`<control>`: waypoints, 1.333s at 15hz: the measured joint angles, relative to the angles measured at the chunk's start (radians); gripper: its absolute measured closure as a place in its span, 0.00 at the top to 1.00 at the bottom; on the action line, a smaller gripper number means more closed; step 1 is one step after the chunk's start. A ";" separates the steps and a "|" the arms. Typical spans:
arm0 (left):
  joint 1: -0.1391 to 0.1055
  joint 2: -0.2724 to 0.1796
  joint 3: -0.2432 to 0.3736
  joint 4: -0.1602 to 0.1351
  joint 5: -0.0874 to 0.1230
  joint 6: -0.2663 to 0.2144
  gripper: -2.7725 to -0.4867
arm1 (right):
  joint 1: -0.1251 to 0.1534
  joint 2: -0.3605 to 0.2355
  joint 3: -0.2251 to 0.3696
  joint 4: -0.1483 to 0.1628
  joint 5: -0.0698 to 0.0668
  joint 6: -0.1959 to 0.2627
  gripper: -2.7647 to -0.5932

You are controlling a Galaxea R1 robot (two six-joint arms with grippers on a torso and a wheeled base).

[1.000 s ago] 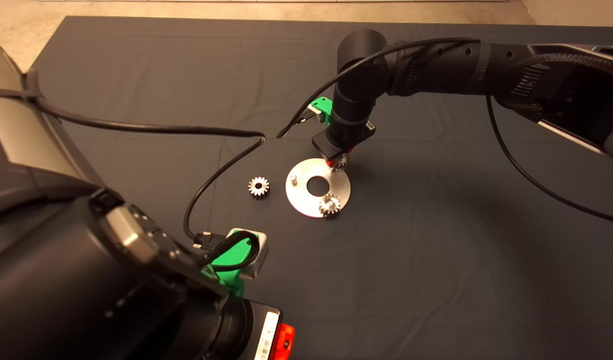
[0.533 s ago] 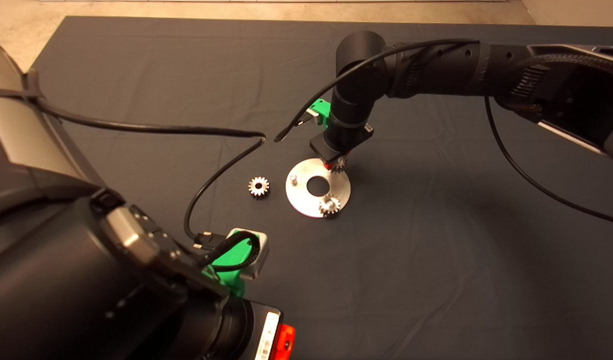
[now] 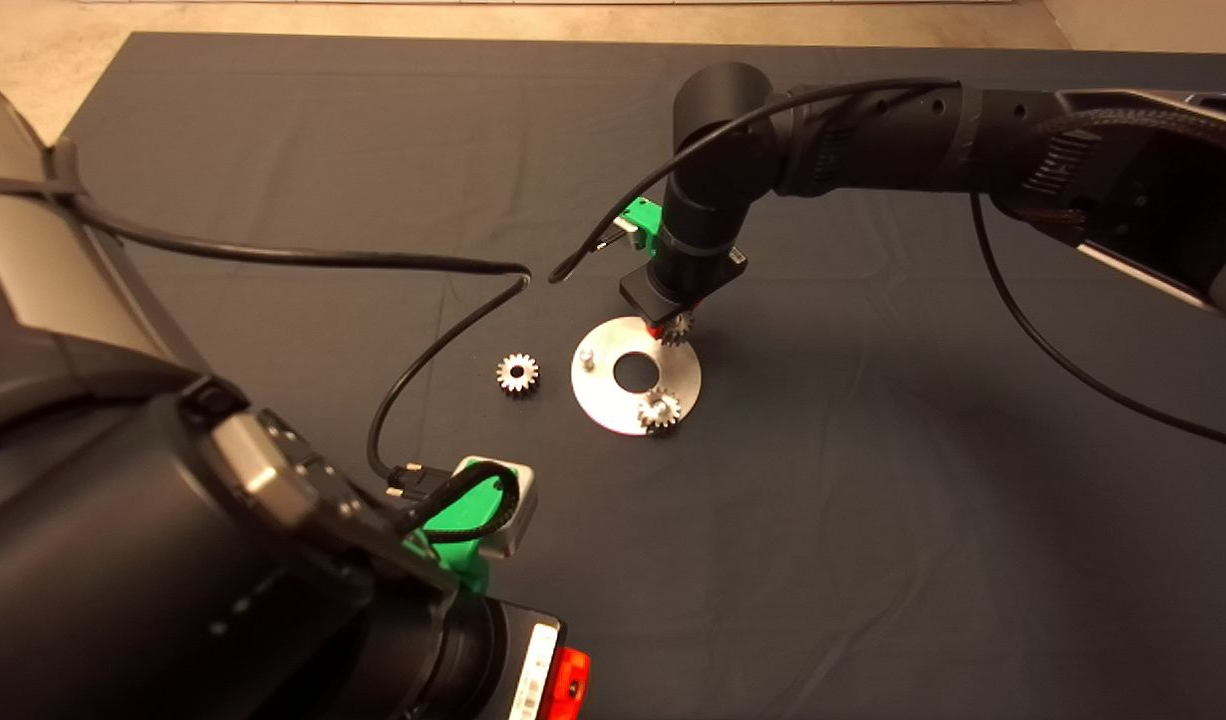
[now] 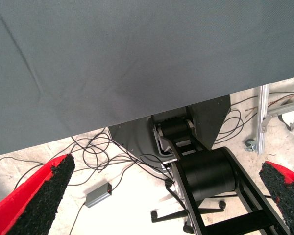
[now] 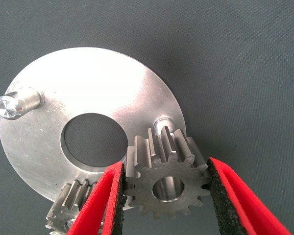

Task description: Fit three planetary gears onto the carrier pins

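Near the frame's centre my right gripper [image 3: 673,326], clamped on a gear [image 5: 166,183], has barely shifted above the disc [image 3: 613,400] and its pin [image 5: 161,123], so seating remains, while my left gripper [image 4: 161,196] waits spread lower left.

1 gear [image 3: 660,409] sits pinned, 1 [image 5: 167,183] hangs above a pin [image 5: 162,124], 1 [image 3: 517,373] lies on the mat.

I am counting three gears: one [image 3: 518,373] lying loose on the mat [image 3: 873,500], one [image 3: 659,409] sitting on the disc [image 3: 598,395], one [image 5: 167,183] showing between red fingers [image 5: 100,200]. I am seeing one disc, three pins, two of them bare [image 3: 587,356] [image 5: 162,123].
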 joint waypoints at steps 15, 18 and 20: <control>0.000 0.000 0.000 0.000 0.000 0.000 1.00 | -0.002 -0.003 -0.002 -0.025 0.067 -0.003 0.21; 0.000 0.000 0.000 0.000 0.000 0.000 1.00 | -0.002 -0.003 -0.002 -0.034 0.067 -0.003 0.21; 0.000 0.000 0.000 0.000 0.000 0.000 1.00 | -0.002 -0.002 -0.002 -0.039 0.067 -0.003 0.21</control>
